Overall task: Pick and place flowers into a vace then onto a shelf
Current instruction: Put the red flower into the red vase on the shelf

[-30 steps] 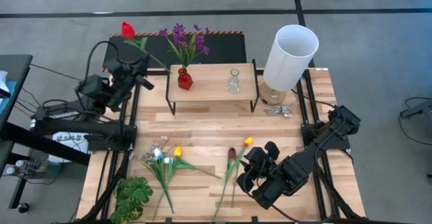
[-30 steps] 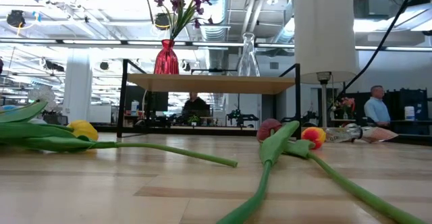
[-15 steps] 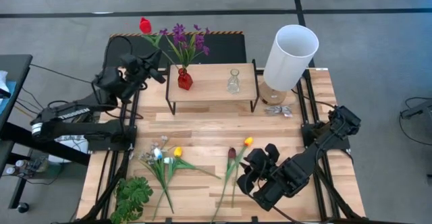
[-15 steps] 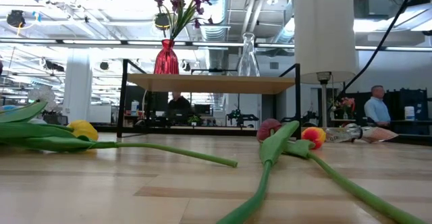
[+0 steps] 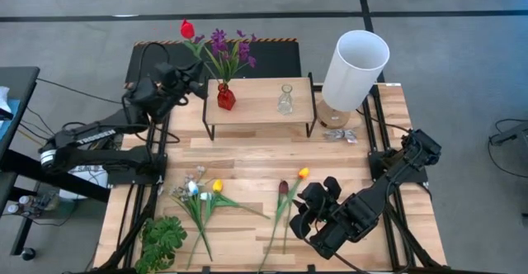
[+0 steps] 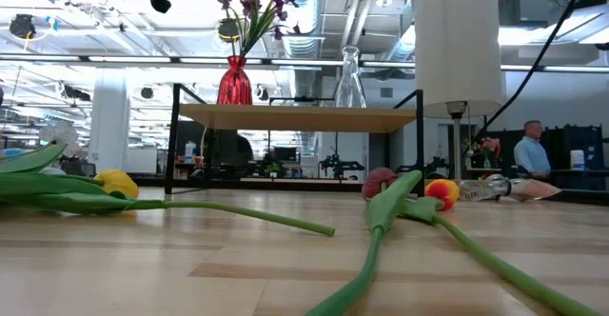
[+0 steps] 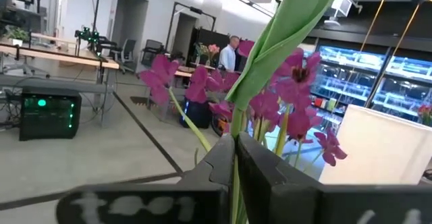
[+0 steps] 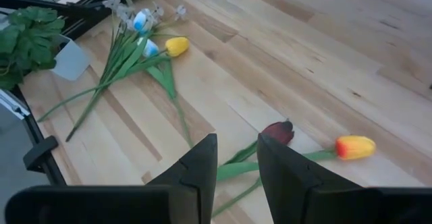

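My left gripper hangs high by the shelf's left end, shut on a red tulip. On the shelf stand a red vase with purple flowers and a clear vase. In the left wrist view the purple flowers show just beyond my fingers. My right gripper hovers open above a maroon tulip and an orange tulip, which lie flat on the table. A yellow tulip lies with small white blossoms at the near left. My left gripper pinches the red tulip's green stem between its two fingers. The fingers point about level toward the table's far right. Stem and leaf rise beyond the fingertips, and the tulip is lifted clear with its head past the table's far edge.
A tall white cylinder stands at the far right beside the shelf. A green leafy plant sits at the near left corner. A crumpled wrapper lies in front of the cylinder. People show in the room behind.
My left gripper has swung toward the table's right, nearer the red vase, staying shut on the red tulip. The tulip's head has moved right with it and now stands beside the purple flowers. My right gripper has kept still.
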